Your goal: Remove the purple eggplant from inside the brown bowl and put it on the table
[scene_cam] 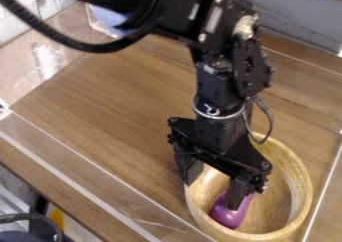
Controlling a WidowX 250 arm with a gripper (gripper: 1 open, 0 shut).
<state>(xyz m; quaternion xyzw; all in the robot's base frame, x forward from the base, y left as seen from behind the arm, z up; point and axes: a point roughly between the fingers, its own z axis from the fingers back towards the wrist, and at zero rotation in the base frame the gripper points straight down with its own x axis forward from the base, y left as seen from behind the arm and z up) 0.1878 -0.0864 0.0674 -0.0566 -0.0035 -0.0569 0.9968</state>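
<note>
End effector [221, 187] points down with jaws spread wide, just over the bowl [297, 208] at the bench's [107, 116] near right. One finger [242, 195] is in front of the eggplant [230, 215], hiding most of it; only its lower purple end shows. Contact unclear. Clear acrylic wall [94, 201] runs along the bench's near edge.

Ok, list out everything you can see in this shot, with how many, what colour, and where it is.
purple eggplant: one, glossy purple, inside the bowl, mostly hidden behind the hand.
brown bowl: one, light brown wood, lower right on the table.
table: one, medium-brown wood grain, fills the view.
clear acrylic walls: transparent, along the table's edges.
arm: one, black, coming down from the top.
hand: one, black, jaws open, lowered over the eggplant in the bowl.
</note>
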